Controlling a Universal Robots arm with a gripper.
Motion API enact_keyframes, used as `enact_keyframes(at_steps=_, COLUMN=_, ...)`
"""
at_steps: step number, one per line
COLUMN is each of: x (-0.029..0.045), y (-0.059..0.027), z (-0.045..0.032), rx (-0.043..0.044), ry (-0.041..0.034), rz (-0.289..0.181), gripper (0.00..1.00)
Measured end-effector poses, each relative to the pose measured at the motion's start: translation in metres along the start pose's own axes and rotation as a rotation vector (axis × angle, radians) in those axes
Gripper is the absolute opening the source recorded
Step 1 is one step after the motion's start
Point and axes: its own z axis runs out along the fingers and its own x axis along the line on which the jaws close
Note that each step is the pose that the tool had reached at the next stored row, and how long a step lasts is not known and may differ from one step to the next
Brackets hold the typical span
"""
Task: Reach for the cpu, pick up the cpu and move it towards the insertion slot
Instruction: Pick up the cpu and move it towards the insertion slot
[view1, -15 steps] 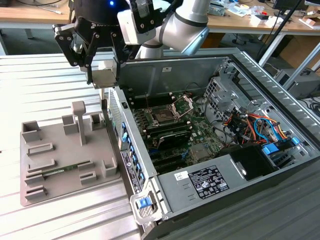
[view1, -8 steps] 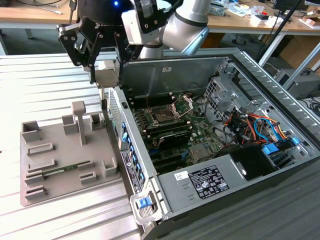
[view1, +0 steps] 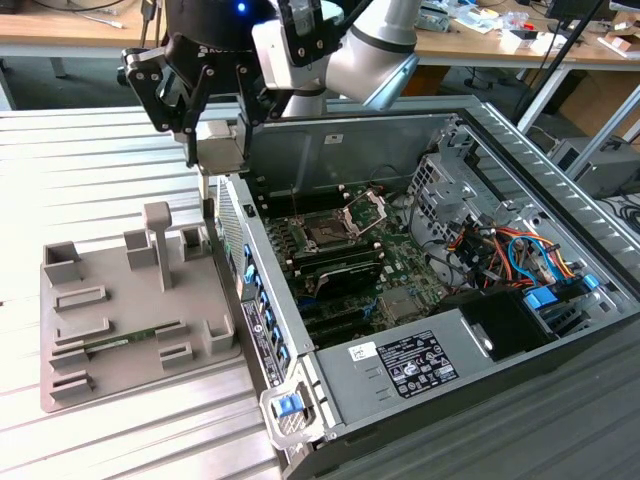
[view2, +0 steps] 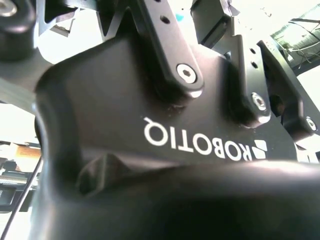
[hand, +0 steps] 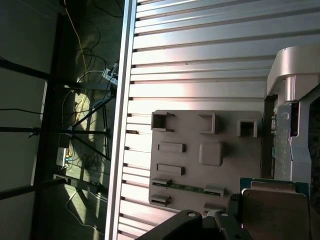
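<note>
In the exterior view my black gripper (view1: 218, 138) hangs high over the near wall of the open computer case, shut on the cpu (view1: 222, 158), a small silvery square plate held flat between the fingers. The first wrist view shows the cpu (hand: 274, 212) close up, with a green edge. The insertion slot (view1: 325, 233) lies on the green board inside the case, toward the exterior view's right of the gripper and lower. It has a dark centre, and its shiny metal frame (view1: 366, 210) is swung open. The grey tray (view1: 130, 320) sits below, on the exterior view's left.
The tray (hand: 205, 165) carries raised grey blocks and a green memory stick (view1: 118, 344). The case's perforated side wall (view1: 238, 260) stands between the tray and the board. A drive cage and coloured cables (view1: 510, 250) fill the case's far end. Ribbed metal tabletop (view1: 90, 170) surrounds everything.
</note>
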Motion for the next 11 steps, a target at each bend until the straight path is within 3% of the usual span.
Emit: enact_keyframes(at_steps=11, x=-0.0097, y=-0.0009, z=0.0, rx=0.0, ry=0.0, rz=0.0, gripper=0.54)
